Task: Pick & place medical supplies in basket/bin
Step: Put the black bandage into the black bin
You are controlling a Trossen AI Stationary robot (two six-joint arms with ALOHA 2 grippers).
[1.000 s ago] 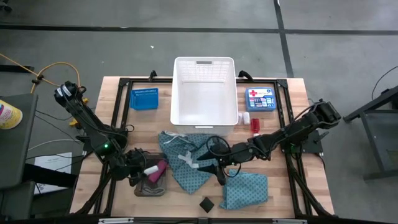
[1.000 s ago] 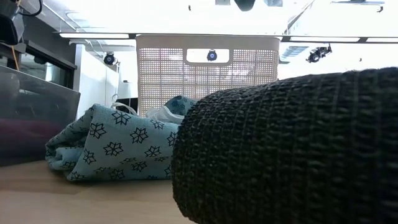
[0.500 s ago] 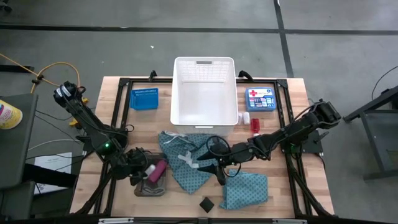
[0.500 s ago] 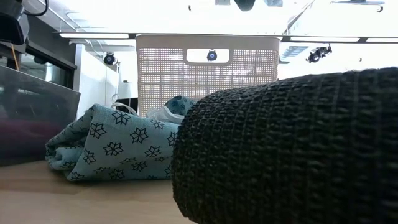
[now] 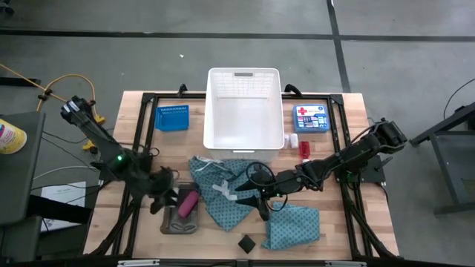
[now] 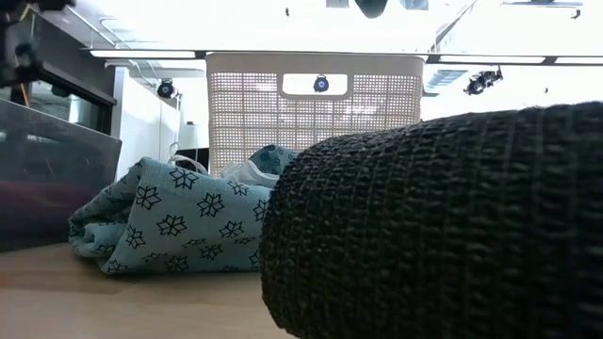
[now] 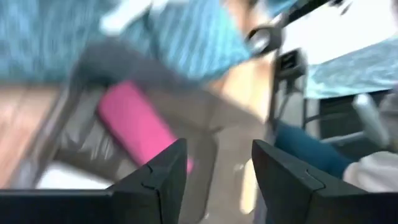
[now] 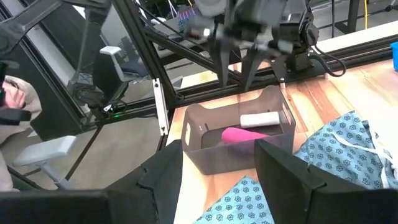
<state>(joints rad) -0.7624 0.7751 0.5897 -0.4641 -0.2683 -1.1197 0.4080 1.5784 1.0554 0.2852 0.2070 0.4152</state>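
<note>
A shallow grey tray (image 8: 239, 140) at the table's near left holds a pink cylinder (image 8: 239, 135) and a small white tube (image 8: 260, 119), both lying on its floor. My left gripper (image 8: 234, 70) hangs open just above the tray, fingers pointing down and touching nothing; its wrist view shows the pink cylinder (image 7: 140, 127) below. My right gripper (image 5: 252, 200) stands open over a crumpled teal dotted cloth (image 5: 219, 189) with white ties. A second teal cloth (image 5: 293, 226) and a black block (image 5: 246, 242) lie near the front edge.
The large white basket (image 5: 243, 111) stands at the far middle and the small blue basket (image 5: 171, 117) to its left. To its right are a flat blue box with a red cross (image 5: 311, 117) and small red-and-white pieces (image 5: 300, 144). The black block (image 6: 433, 226) fills the low view's foreground.
My left gripper has opened and let go of the white tube, which now lies in the tray beside the pink cylinder. The gripper has then risen. My right arm has kept still.
</note>
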